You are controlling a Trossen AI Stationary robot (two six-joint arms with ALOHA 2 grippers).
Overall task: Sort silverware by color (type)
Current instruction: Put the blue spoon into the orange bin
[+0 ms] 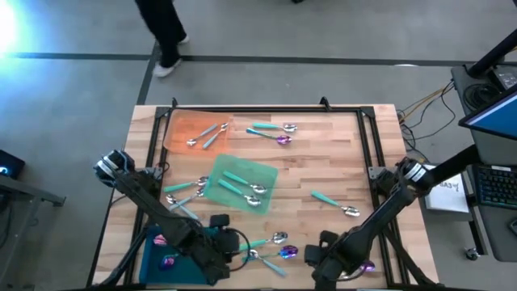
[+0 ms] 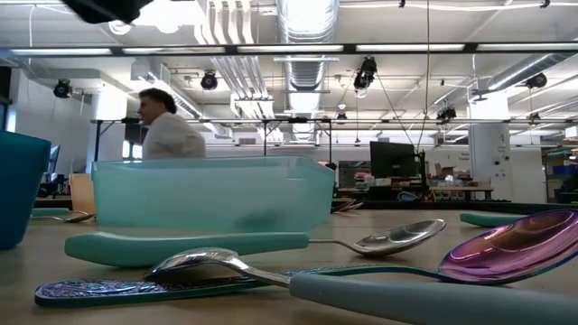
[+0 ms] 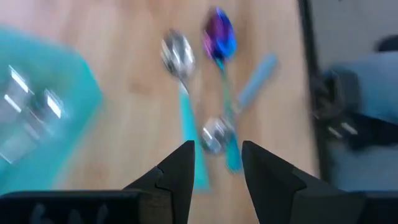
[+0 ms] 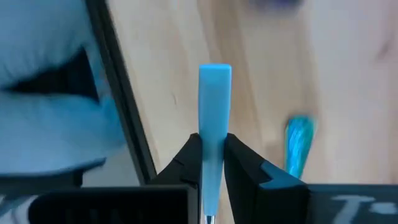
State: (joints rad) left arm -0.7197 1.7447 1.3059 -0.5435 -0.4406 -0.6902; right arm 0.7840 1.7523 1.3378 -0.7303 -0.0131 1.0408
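My right end effector (image 4: 211, 155) pinched a light-blue-handled spoon (image 4: 214, 106) at the wooden bench's (image 1: 323, 170) near edge; my left end effector (image 3: 217, 165) hung spread above three teal- or light-blue-handled spoons (image 3: 217, 134).

Wooden table (image 1: 323, 174) of pale planks, carrying an orange bin (image 1: 187, 128), a green bin (image 1: 242, 183) and a teal bin (image 1: 153, 255); spoons (image 1: 273, 132) with teal or light-blue handles, heads silver or, apparently, iridescent purple.
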